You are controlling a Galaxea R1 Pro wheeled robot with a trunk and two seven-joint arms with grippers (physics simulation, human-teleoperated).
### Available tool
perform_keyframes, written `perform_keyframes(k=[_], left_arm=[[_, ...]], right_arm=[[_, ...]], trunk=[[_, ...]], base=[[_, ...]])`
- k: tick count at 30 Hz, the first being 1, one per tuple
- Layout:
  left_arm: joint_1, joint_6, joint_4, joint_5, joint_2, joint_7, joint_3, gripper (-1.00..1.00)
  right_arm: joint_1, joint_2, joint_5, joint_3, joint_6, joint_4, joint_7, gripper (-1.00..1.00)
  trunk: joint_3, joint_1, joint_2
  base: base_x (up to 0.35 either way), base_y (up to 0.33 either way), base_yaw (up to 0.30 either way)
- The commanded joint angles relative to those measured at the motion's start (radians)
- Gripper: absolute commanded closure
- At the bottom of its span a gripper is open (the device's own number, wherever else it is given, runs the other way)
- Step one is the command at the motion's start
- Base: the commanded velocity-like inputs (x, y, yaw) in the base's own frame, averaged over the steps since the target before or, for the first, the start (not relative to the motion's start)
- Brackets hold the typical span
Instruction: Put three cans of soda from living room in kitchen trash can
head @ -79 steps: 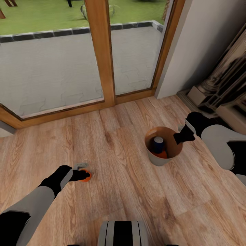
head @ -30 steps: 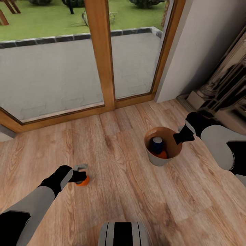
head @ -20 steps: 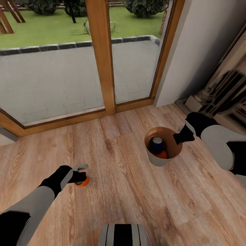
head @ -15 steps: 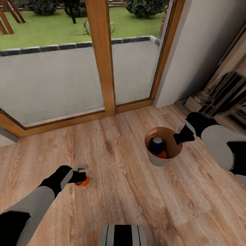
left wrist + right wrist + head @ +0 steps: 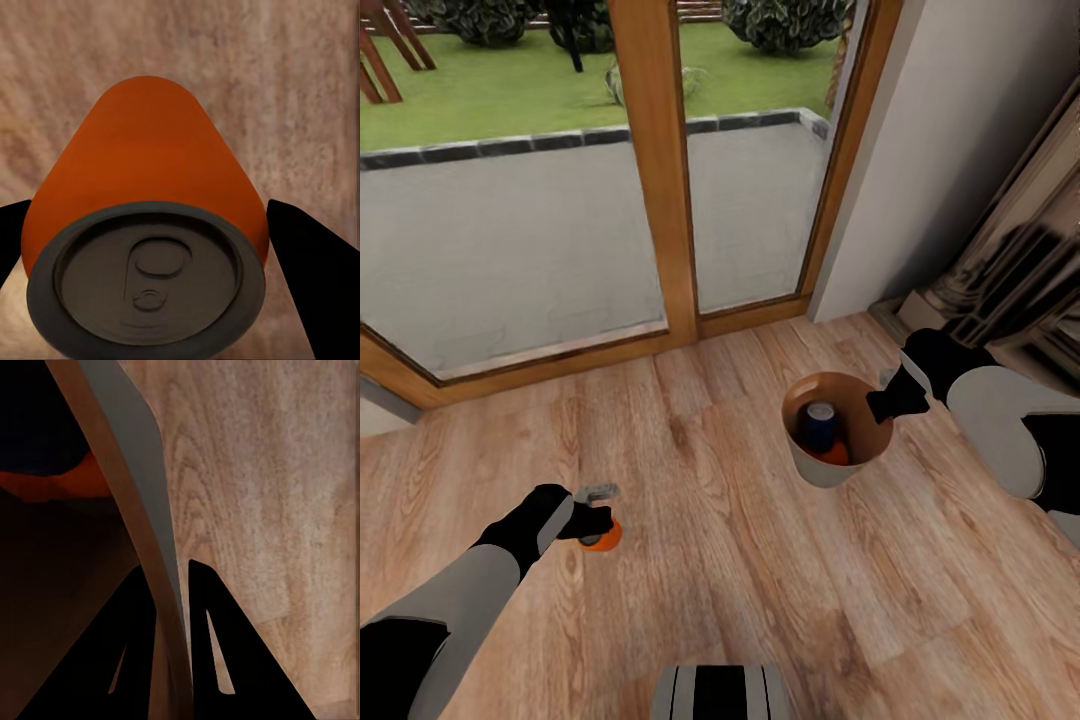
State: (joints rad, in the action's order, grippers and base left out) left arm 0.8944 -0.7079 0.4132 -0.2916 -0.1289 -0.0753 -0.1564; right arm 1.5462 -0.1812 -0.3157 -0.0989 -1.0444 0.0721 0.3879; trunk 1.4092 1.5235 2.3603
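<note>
Home: wood floor (image 5: 740,560), patio doors (image 5: 660,170)

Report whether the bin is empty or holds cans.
Holds cans: the bin shows a blue can and an orange can inside.

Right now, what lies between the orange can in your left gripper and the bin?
Only bare wood floor, seen in the head view, between the orange can and the bin.

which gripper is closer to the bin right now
Right. The right gripper is pinched on the bin's rim wall, one finger inside and one outside. The left gripper is well off to the bin's left, closed around an orange can.
</note>
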Motion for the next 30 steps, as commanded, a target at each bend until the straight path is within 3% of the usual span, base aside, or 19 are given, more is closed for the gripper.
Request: perform_keyframes(k=[1, 30], left_arm=[[0.000, 0.000, 0.000, 0.000, 0.000, 0.000, 0.000, 1.00], [0.000, -0.002, -0.001, 0.000, 0.000, -0.006, -0.001, 1.00]], right_arm=[[0.000, 0.000, 0.018, 0.014, -0.003, 0.000, 0.003, 1.00], [-0.001, -0.002, 0.019, 0.016, -0.003, 0.000, 0.009, 1.00]], trunk=[[-0.003, -0.004, -0.007], [-0.094, -0.115, -0.210]], base=[[0.000, 0.000, 0.000], [0.000, 0.000, 0.000]])
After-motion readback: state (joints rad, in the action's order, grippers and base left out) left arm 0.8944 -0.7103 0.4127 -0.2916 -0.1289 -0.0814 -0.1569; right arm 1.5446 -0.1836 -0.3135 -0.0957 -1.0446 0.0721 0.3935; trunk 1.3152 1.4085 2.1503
